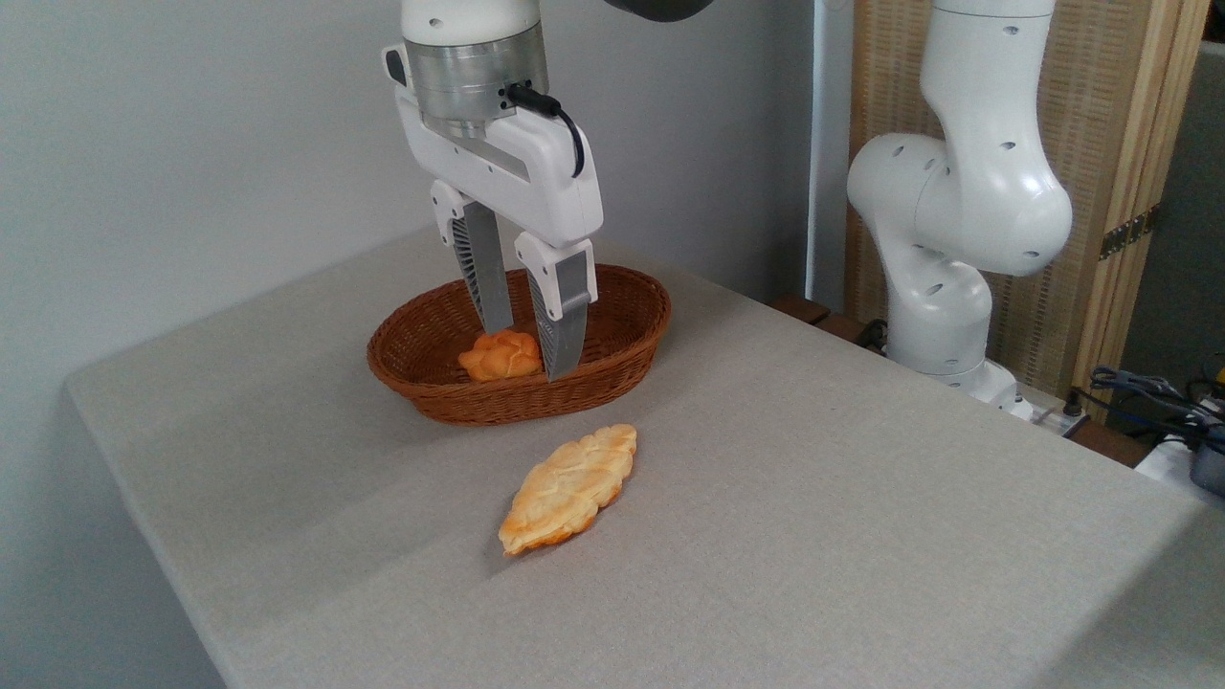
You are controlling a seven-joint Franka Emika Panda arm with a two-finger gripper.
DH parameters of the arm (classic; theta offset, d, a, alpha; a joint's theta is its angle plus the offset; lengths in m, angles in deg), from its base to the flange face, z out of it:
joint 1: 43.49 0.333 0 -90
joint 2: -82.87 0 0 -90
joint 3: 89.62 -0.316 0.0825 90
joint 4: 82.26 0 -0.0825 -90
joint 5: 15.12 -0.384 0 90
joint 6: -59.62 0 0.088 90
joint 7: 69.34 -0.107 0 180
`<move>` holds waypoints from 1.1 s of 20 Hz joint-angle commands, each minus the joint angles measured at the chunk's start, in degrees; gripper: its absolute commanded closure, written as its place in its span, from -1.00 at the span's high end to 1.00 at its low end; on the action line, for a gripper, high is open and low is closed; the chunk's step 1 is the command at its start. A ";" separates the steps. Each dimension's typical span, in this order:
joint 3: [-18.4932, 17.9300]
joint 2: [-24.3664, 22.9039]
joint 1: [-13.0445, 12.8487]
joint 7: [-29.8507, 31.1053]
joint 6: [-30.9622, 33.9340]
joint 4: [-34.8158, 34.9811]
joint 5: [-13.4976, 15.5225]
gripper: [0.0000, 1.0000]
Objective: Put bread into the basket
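Bread [568, 489] on grey tablecloth [861, 536], white wall [191, 144]

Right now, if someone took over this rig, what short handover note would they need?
Gripper: open, empty, fingers hanging over the oval reddish-brown wicker basket.
Long flat pale-golden braided loaf: lying on the grey table in front of the basket, untouched.
Small round orange knotted bun: inside the basket.
Done: nothing for the loaf.
Left: move to the loaf, grasp it, lift it, release it in the basket.
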 commanded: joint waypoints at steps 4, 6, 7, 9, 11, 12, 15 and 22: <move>-0.20 -0.11 -0.29 -0.33 2.91 -1.08 0.00 1.00; -0.20 -0.20 -0.21 -0.33 2.91 -1.08 0.00 1.00; -0.20 -0.11 -0.20 -0.24 2.91 -1.08 0.00 1.00; -0.20 -0.11 -0.29 -0.24 2.91 -1.08 0.00 1.00; -0.29 -0.11 -0.29 -0.24 2.91 -1.08 0.00 1.00; -0.29 -0.11 -0.29 -0.24 2.91 -1.08 0.00 1.00; -0.38 -0.11 -0.21 -0.15 2.91 -1.08 -0.09 1.00; -0.91 -0.11 -0.12 -0.15 2.99 -0.99 -0.18 1.00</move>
